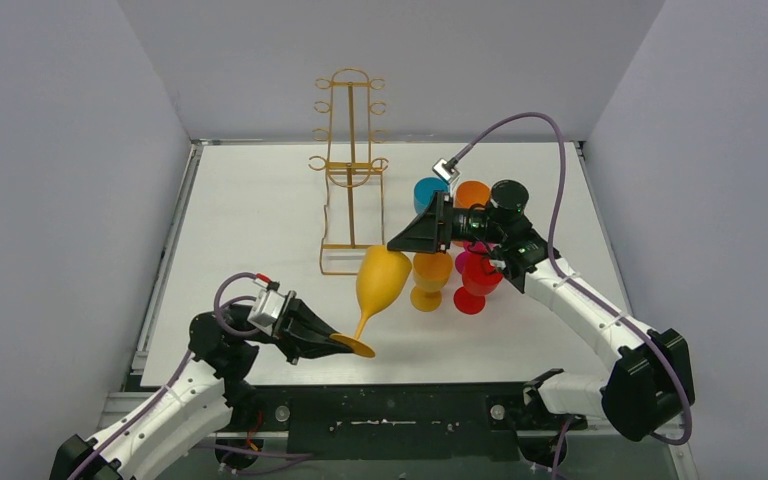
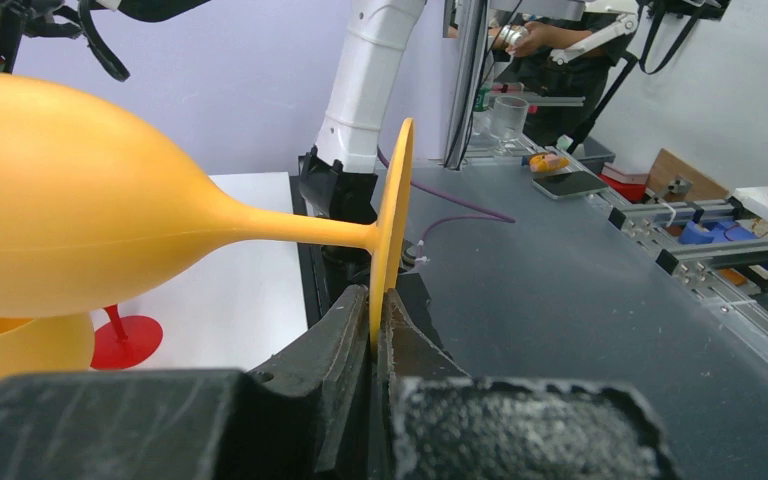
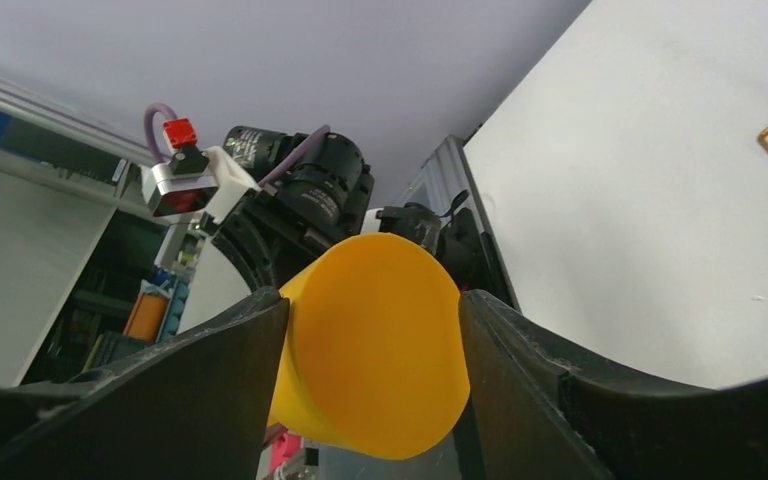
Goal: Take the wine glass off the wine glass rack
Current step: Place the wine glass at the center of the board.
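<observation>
Centrally, our left gripper (image 1: 332, 342) pinches the yellow wine glass (image 1: 382, 280) by its foot; our right gripper (image 1: 400, 243) straddles the bowl wide, grip unclear.

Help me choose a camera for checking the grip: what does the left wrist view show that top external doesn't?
Only left wrist: the foot of the yellow wine glass edge-on, pinched in the shut jaws of the left gripper. Only top external: the wine glass rack, and the right gripper at the glass's mouth. Both: that glass, tilted, held by its foot.
</observation>
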`<action>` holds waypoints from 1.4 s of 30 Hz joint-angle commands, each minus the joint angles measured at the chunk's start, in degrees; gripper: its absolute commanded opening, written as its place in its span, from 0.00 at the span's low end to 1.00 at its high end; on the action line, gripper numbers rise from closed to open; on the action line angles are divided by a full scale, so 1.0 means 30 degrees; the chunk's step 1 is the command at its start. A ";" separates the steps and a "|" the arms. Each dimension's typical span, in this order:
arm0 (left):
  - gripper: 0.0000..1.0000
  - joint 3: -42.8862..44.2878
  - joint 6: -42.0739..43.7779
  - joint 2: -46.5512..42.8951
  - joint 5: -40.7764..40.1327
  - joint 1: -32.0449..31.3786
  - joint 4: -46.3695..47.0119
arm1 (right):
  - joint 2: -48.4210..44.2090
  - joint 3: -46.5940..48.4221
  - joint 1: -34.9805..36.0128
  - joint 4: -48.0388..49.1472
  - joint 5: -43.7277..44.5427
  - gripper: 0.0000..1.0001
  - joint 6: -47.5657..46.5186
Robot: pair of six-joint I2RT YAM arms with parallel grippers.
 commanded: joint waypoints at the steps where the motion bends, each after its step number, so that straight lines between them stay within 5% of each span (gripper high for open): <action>1: 0.00 0.0549 0.0165 0.0213 -0.0215 -0.0309 0.1646 | 0.0052 0.0804 0.0021 0.3234 -0.2102 0.62 0.1883; 14: 0.00 0.1884 0.2315 -0.0189 0.0011 -0.0316 -0.3565 | -0.1089 0.0951 0.0356 0.2931 -0.5199 0.40 0.3282; 29: 0.00 0.1428 0.2673 -0.0898 0.0169 -0.0314 -0.3830 | -0.0613 0.0290 0.1355 0.6248 -0.5456 0.00 0.4944; 38: 0.00 0.1887 0.4611 -0.1205 -0.0161 -0.0300 -0.6520 | -0.0342 -0.0045 0.2153 0.6216 -0.4702 0.00 0.4462; 42: 0.22 0.1801 0.3797 -0.1639 -0.1311 -0.0309 -0.6668 | -0.0563 0.0201 0.1965 0.4414 -0.4316 0.00 0.3046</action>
